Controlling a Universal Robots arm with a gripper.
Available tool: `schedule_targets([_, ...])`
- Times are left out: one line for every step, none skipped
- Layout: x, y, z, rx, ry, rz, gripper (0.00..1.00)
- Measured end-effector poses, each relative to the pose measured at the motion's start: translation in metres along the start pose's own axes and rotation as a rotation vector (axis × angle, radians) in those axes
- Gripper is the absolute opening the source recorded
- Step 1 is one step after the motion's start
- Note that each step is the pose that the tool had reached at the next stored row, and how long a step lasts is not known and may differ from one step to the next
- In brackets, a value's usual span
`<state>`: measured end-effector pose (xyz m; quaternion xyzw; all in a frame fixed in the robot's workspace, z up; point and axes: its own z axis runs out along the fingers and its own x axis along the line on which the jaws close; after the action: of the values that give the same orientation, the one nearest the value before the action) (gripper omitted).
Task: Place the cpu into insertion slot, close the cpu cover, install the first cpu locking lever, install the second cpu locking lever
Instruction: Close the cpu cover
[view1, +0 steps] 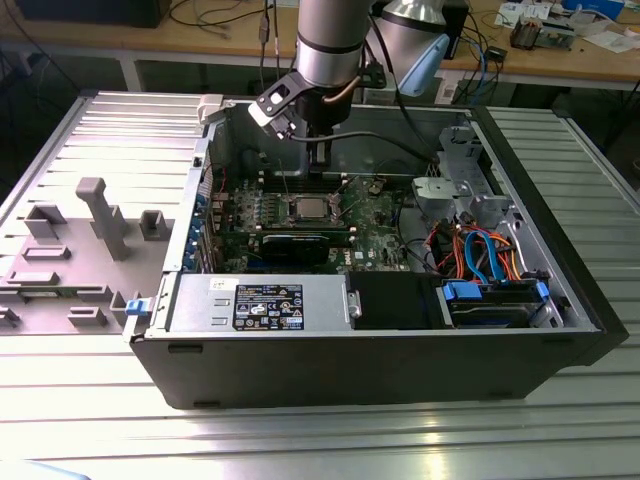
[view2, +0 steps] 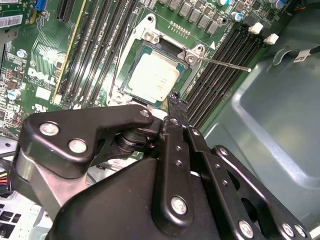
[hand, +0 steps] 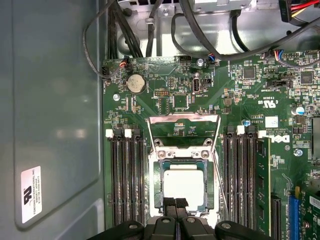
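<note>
The cpu (hand: 183, 184) lies flat in the insertion slot (hand: 158, 186) on the green board, its silver top bare; it shows too in the second wrist view (view2: 155, 77) and the exterior view (view1: 308, 208). The cpu cover (hand: 183, 119) stands swung up off the slot, on the side away from my gripper. A thin locking lever (view2: 225, 64) sticks out loose from one corner of the slot and runs along one side (hand: 220, 185). My gripper (hand: 175, 202) hangs just above the slot's near edge, fingers shut together with nothing between them, also seen in the second wrist view (view2: 175, 105) and the exterior view (view1: 320, 155).
Long black memory slots (hand: 125, 175) flank the socket on both sides. A black expansion card (view1: 300, 243) lies in front of it, with the power supply (view1: 260, 300) beyond. Coloured cables (view1: 480, 250) and drive bays fill the exterior view's right. The case wall (hand: 50, 100) stands close.
</note>
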<state>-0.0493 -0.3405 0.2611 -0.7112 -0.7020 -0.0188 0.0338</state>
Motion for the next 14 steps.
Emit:
schedule_targets([0.0001,0.0,-0.001,-0.0001,0.0002,0.0,0.11])
schedule_targets([0.0001,0.0,-0.0018,0.0,0.0004,0.0,0.11])
schedule_targets([0.0002,-0.0001,-0.003,-0.0001,0.0008,0.0,0.11])
schedule_targets([0.0003,-0.0001,-0.0038,0.0,0.0011,0.0,0.11])
schedule_targets([0.0004,-0.0001,-0.0048,0.0,0.0015,0.0,0.11])
schedule_targets([0.0004,-0.0001,-0.0054,-0.0001,0.0016,0.0,0.11])
schedule_targets([0.0005,-0.0001,-0.0061,0.0,0.0017,0.0,0.11])
schedule_targets([0.0006,-0.0002,-0.0075,0.0,0.0019,0.0,0.11])
schedule_targets([0.0006,-0.0002,-0.0084,0.0,0.0019,0.0,0.11])
schedule_targets([0.0007,-0.0002,-0.009,0.0,0.0019,0.0,0.11])
schedule_targets([0.0008,-0.0002,-0.0101,0.0,0.002,0.0,0.11])
schedule_targets([0.0008,-0.0002,-0.011,0.0,0.002,0.0,0.11])
schedule_targets([0.0009,-0.0003,-0.0116,0.0,0.002,0.0,0.11])
schedule_targets([0.0009,-0.0003,-0.0123,0.0,0.002,0.0,0.11])
